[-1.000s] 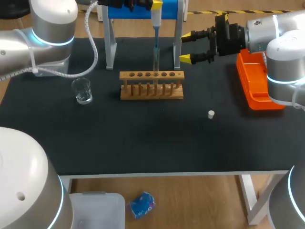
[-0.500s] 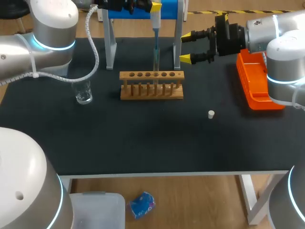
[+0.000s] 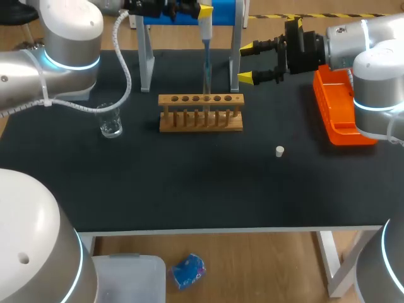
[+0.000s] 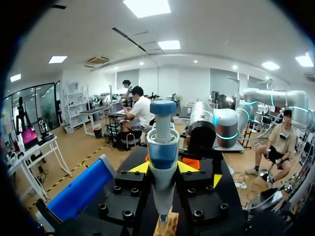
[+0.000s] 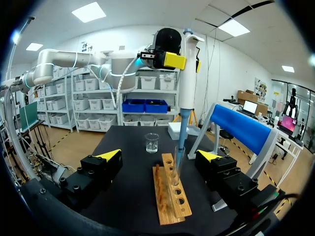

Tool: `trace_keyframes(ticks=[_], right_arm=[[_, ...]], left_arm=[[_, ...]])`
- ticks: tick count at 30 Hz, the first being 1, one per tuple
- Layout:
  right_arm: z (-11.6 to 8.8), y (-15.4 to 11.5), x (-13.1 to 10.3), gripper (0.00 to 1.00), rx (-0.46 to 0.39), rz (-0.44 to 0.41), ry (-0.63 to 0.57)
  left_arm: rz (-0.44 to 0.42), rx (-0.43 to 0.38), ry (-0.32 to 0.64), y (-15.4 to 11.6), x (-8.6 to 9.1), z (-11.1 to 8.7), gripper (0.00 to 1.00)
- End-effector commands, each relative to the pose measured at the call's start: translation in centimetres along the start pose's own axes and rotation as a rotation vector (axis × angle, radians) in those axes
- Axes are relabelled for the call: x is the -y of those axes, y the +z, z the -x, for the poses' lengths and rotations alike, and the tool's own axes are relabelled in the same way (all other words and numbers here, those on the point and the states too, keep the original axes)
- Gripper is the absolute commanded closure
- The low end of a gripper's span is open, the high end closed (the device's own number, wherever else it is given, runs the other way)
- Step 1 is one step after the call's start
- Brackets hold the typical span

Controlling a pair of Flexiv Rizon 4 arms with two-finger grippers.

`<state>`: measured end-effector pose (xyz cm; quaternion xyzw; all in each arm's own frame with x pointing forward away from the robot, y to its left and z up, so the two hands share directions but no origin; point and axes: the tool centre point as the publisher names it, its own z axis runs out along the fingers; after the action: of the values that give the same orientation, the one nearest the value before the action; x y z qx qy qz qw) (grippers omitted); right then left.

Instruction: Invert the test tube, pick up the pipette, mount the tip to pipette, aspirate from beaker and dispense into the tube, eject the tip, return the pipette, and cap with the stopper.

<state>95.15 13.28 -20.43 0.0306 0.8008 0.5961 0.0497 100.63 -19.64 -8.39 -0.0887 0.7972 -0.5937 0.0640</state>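
pipette (image 3: pixel 206 28): no readable print
wooden rack (image 3: pixel 201 113): no readable marks
beaker (image 3: pixel 110 120): nothing legible
orange tray (image 3: pixel 336 112): nothing legible

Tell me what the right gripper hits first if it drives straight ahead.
Most likely the pipette, held upright over the wooden rack straight ahead of the right gripper; depth is unclear.

Head cam: high, behind the robot, looking down on the whole counter (image 3: pixel 189 196). Left wrist cam: very close on pipette (image 4: pixel 163 152). Right wrist cam: low over counter, farther back, facing rack (image 5: pixel 172 196). Rack and pipette shared by all.
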Motion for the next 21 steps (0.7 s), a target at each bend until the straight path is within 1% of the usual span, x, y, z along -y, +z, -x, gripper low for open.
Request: trace_keyframes(ticks=[1,18,21], right_arm=[[0.00,0.01,0.06,0.00,0.000,0.000,-0.001],[0.00,0.01,0.06,0.00,0.000,0.000,-0.001],[0.00,0.01,0.06,0.00,0.000,0.000,-0.001]], left_arm=[[-0.003,0.001,-0.004,0.16,-0.21,0.03,1.00],[-0.006,-0.004,-0.005,0.47,-0.35,0.14,1.00],[0.003,0.003,-0.007,0.43,-0.34,0.18,1.00]])
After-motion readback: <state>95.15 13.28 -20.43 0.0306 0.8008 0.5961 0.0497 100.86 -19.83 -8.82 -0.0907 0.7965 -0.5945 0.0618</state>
